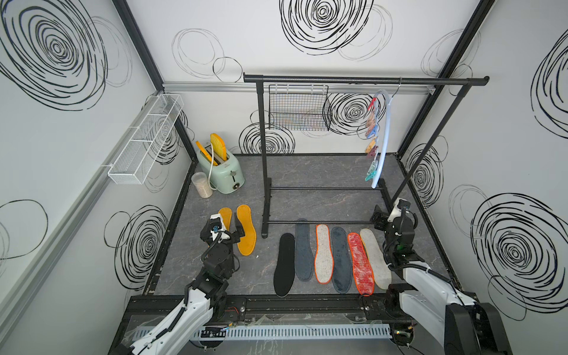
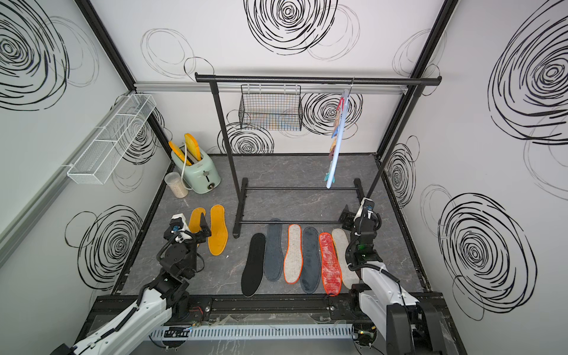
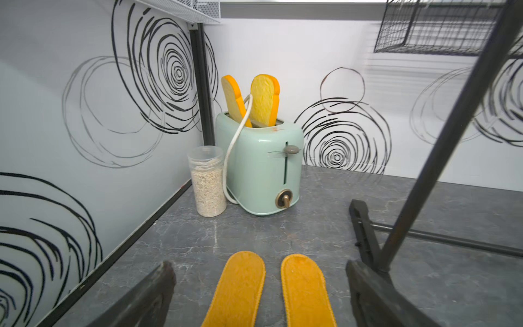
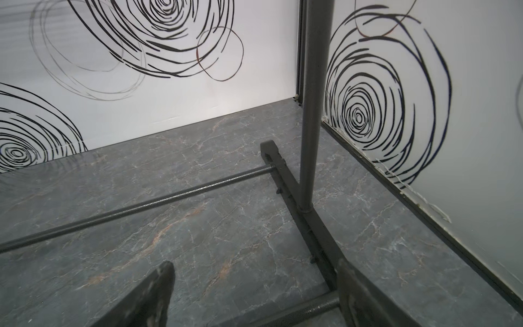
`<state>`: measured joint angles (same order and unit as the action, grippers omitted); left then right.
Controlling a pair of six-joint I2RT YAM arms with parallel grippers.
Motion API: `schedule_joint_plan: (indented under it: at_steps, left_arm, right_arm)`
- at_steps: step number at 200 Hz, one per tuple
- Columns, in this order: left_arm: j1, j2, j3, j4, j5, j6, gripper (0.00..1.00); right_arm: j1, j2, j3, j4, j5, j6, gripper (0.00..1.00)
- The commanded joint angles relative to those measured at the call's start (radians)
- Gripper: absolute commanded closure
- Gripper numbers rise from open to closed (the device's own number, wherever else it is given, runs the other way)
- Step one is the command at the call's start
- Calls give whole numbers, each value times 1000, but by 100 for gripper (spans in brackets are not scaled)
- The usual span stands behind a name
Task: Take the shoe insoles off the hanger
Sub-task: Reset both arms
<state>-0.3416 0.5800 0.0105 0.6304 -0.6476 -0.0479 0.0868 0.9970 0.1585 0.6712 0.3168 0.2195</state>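
Observation:
The pale blue hanger (image 1: 384, 135) (image 2: 337, 147) hangs edge-on from the black rail at the back right, its coloured pegs bare. The shoe insoles lie flat on the grey floor. Two orange-yellow ones (image 1: 246, 230) (image 3: 237, 288) are at the left. A row in the middle holds a black one (image 1: 284, 264), two grey-blue ones (image 1: 302, 249), a white orange-edged one (image 1: 323, 253), a mottled red one (image 1: 360, 262) and a beige one (image 1: 375, 258). My left gripper (image 1: 229, 227) (image 3: 260, 269) hovers open over the orange-yellow pair. My right gripper (image 1: 384, 216) (image 4: 254, 267) stands open and empty by the rail's right foot.
The black garment rail (image 1: 353, 80) spans the back, with its post (image 3: 441, 158) close beside my left gripper and its right post (image 4: 311, 113) before my right one. A black wire basket (image 1: 299, 110) hangs on the wall behind it. A mint toaster (image 1: 221, 170), a jar (image 1: 201, 184) and a white mesh wall shelf (image 1: 144, 138) are at the left.

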Motion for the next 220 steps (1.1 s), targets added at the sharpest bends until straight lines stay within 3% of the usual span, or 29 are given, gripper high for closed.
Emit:
schedule_joint_plan:
  at_steps: [1,33,42,76,98,117,139,155,168,220]
  left_arm:
    - [144,93,-60,270,184,-3,1]
    - [273,301,-59,452,306,-51,0]
    - [277,362,-47,503,319,-42,0]
    - [283,599,14,696,349,-25,0]
    - [296,773,40,836,397,-38,0]
    - [294,850,60,875,414,-31,0]
    - [281,882,124,790,458,3,2]
    - [267,883,202,636,483,34,2]
    - [276,892,193,668,505,29,2]
    - [270,885,191,663,496,34,2]
  right_arm:
    - [0,120,-71,333,62,-61,5]
    - [9,264,-35,484,53,-135,1]
    - [9,270,-32,491,55,-157,0]
    - [-8,426,-103,812,9,-200,1]
    - [-5,439,-94,779,-100,-237,4]
    - [-3,583,-110,1001,-59,-232,3]
    - [-31,491,-14,666,-100,-201,1]
    - [-65,537,20,676,-148,-179,1]
    - [-83,509,39,587,-170,-169,1]
    - [-81,511,28,619,-170,-172,1]
